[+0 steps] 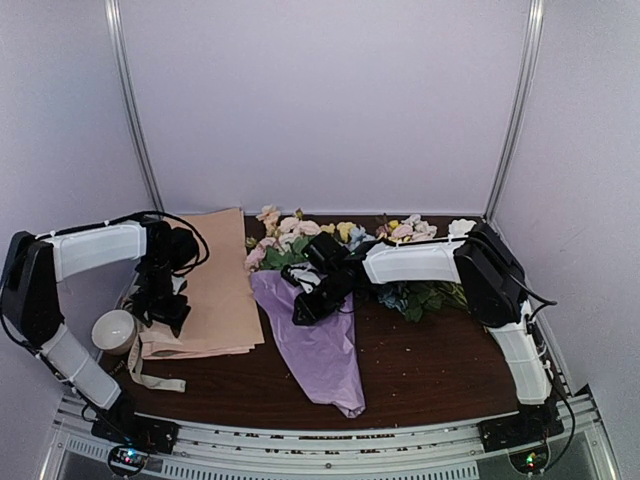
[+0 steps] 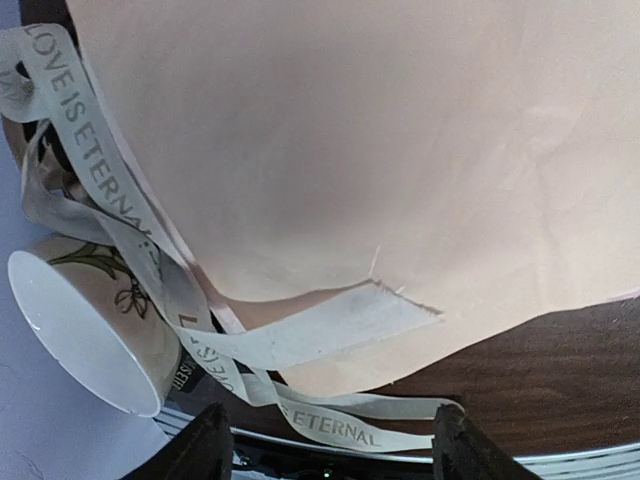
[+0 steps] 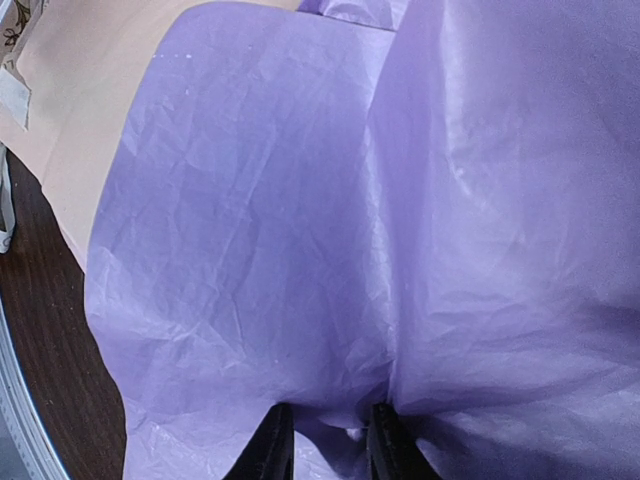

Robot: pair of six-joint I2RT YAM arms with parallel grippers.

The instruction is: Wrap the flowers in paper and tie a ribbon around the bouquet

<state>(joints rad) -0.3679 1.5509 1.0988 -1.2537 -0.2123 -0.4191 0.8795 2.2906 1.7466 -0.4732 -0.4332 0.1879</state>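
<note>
A: Entry: ribbon (image 2: 90, 150)?
B: Flat cream strip, printed "LOVE IS ETERNAL"; looped loose over the edge of smooth tan sheets (image 2: 380, 150), beside a glossy white cup (image 2: 70, 330) with a leaf motif; left gripper (image 2: 330, 430) above it, jaws apart.
A: Paper (image 3: 250, 250)?
B: Crinkled lilac cone, middle of the table (image 1: 430, 370); right gripper (image 3: 327, 430) clamped on a fold.

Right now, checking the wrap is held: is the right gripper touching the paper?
Touching. The right wrist view shows the right gripper pinching a fold of the paper between its fingertips.
</note>
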